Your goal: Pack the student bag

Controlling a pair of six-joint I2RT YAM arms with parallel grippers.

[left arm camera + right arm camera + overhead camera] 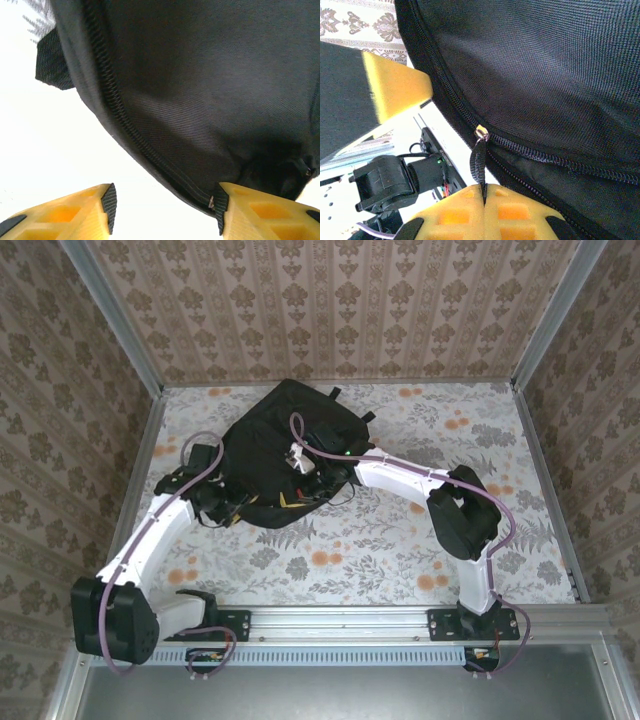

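Yellow fingers of the right gripper (484, 192) are pressed together on the black fabric pull (479, 160) of a zipper. This pull hangs from a small metal slider (481, 132) on the student bag (545, 75). The left gripper (165, 206) stands open: its two yellow fingers are apart, with the bright table (60, 150) showing between them. One finger is just at the bag's edge, where a line of zipper teeth (116, 107) runs. Seen from above, the bag lies flat on the flowered table, in the far middle part, a little to the left. Both arms reach to its near side, the left gripper at the near-left corner and the right gripper near the middle of that edge.
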